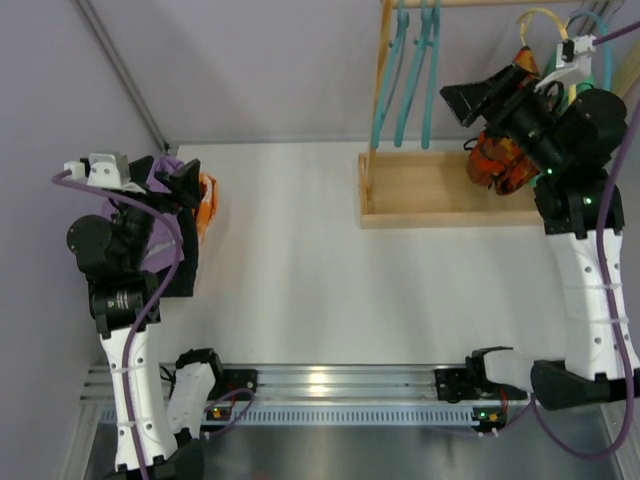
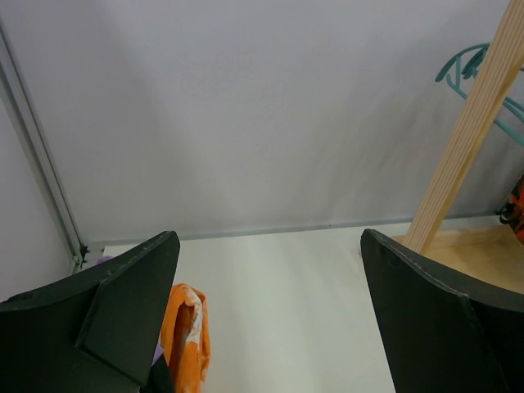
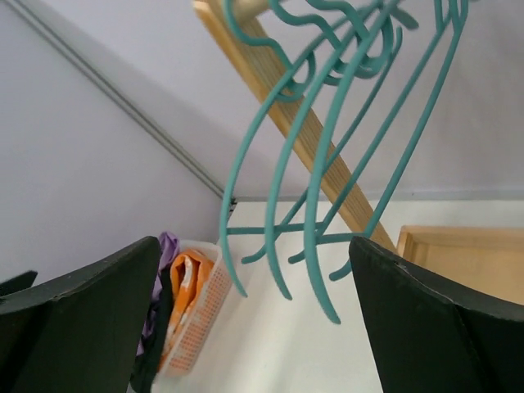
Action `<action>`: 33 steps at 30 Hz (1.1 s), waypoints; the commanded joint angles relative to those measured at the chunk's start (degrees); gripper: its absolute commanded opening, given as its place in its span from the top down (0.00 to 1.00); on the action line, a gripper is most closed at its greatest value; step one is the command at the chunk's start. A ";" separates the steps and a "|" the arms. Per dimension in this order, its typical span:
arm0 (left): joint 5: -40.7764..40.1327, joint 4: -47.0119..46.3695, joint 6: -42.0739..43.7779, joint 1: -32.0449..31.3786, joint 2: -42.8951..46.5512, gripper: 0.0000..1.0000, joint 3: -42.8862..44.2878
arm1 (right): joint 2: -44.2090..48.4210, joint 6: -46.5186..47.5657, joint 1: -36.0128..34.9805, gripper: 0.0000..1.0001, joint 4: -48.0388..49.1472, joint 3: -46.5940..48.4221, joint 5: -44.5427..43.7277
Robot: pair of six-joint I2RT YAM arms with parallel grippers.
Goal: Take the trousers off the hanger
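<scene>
Patterned orange-red trousers (image 1: 497, 165) hang at the right end of the wooden rack, partly hidden behind my right arm; a sliver shows in the left wrist view (image 2: 517, 214). My right gripper (image 1: 468, 100) is open and empty just left of them, facing several empty teal hangers (image 3: 327, 164). Purple trousers (image 1: 160, 175) lie in a white basket (image 3: 201, 319) at the far left beside an orange and white cloth (image 2: 187, 336). My left gripper (image 2: 268, 246) is open and empty above that basket (image 1: 188, 178). Green trousers are partly in view behind my right arm.
The rack's wooden base tray (image 1: 440, 190) sits at the back right, and its slanted post (image 2: 467, 139) rises from it. Teal hangers (image 1: 412, 70) hang on the rail, with a yellow hanger (image 1: 545, 22) further right. A grey wall stands behind.
</scene>
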State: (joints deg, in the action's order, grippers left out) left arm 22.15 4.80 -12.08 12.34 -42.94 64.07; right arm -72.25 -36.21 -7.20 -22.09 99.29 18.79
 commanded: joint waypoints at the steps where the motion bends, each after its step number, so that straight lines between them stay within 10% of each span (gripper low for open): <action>1: 2.72 -1.37 -0.93 0.14 -0.39 0.01 1.40 | 6.15 10.70 0.69 0.01 -3.04 1.60 0.20; 15: 3.69 -1.37 -2.60 0.05 0.04 0.01 1.67 | -4.55 24.87 25.73 0.01 -25.46 24.46 21.62; 22: 2.90 -1.46 -2.69 0.05 0.84 0.01 0.70 | -10.80 20.48 38.83 0.08 -21.51 26.75 31.04; 33: 2.11 -1.37 -3.22 0.05 0.84 0.01 0.26 | -16.87 15.12 40.34 0.22 -15.19 25.09 29.91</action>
State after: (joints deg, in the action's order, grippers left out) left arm 24.60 4.91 -14.85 12.34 -42.61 64.07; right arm -88.47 -18.48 32.88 -42.85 123.96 47.75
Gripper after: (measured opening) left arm 0.986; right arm 0.793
